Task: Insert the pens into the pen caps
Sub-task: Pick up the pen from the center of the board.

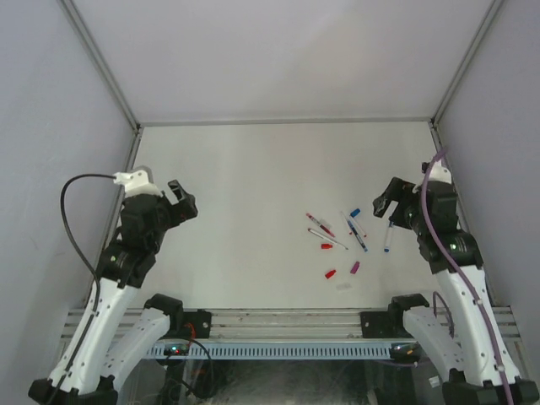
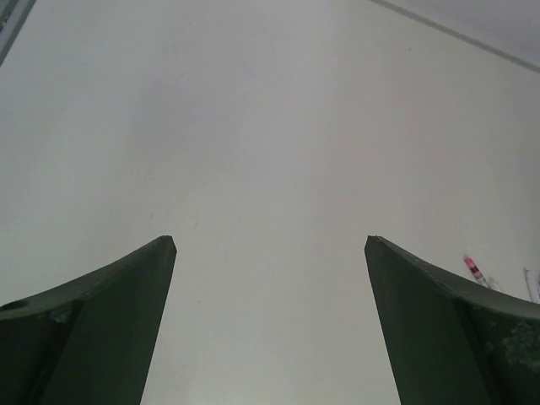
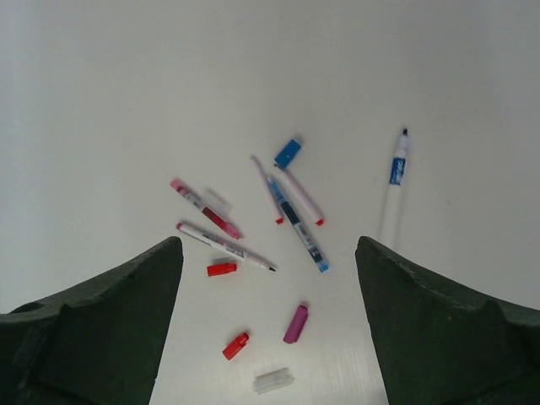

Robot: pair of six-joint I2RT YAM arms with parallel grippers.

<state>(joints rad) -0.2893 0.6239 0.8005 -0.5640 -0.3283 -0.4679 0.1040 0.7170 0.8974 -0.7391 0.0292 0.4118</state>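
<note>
Reading both sets of jaws as open, nothing gripped.

Left jaws: fingers spread wide, only bare bench between them. The left arm holds them over the left half of the bench, well apart from the task items.

Right jaws: fingers also apart, gap empty. The right arm holds them near the right edge, facing the scatter.

Pens and caps all lie flat on the right half of the bench, closer to the near edge than the far one.

- The blue-label pen is nearest the right jaws. It is uncapped with a dark tip and lies alone on the right-edge side of the group.
- Next in, a tight fan of three: blue pen, red-tipped pen and thin pale pen. They converge at the end by the blue cap. Can't tell whether they touch or overlap.
- The blue cap sits on the far-edge side of the scatter.
- Toward bench centre, the magenta pen and white pen lie roughly parallel and close together.
- A clear cap lies just beside the magenta pen.
- The upper red cap lies just beside the white pen, contact unclear.
- On the near-edge side, the lower red cap, magenta cap and a second clear piece are each separate from the pens.

All caps loose, all visible pen tips bare.
</note>
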